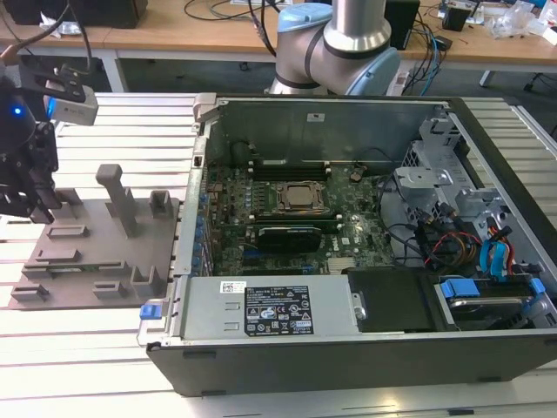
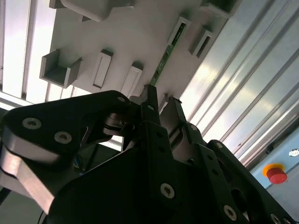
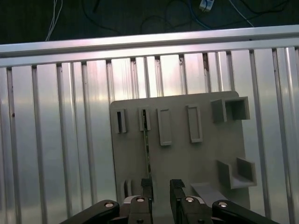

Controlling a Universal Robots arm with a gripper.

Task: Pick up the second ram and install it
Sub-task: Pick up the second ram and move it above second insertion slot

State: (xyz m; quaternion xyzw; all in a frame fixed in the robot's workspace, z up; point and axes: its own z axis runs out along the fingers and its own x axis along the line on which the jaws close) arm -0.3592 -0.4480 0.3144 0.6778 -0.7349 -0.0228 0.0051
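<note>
One thin green stick, the second ram point(image 3: 147, 144), is standing on its long edge in the slotted blocks of the grey fixture plate point(image 3: 187, 163), which is lying on the ribbed metal counter point(image 3: 56, 140) beside the open computer case point(image 1: 348, 218). The hand point(image 3: 161, 186) is hanging close over one end of the stick with its fingers point(image 3: 175, 187) parted and nothing between them. In the first wrist view the board is lining up with one finger rather than sitting in the gap. By its look, the stick is probably weighing very little and behaving stiffly along its length, yet it is fragile, with any chips on its faces and its contact edge asking to be left alone. The flat faces near the upper edge are looking like the safest hold, under gentle pressure, since a bare board is likely feeling slick against metal pads.
</note>
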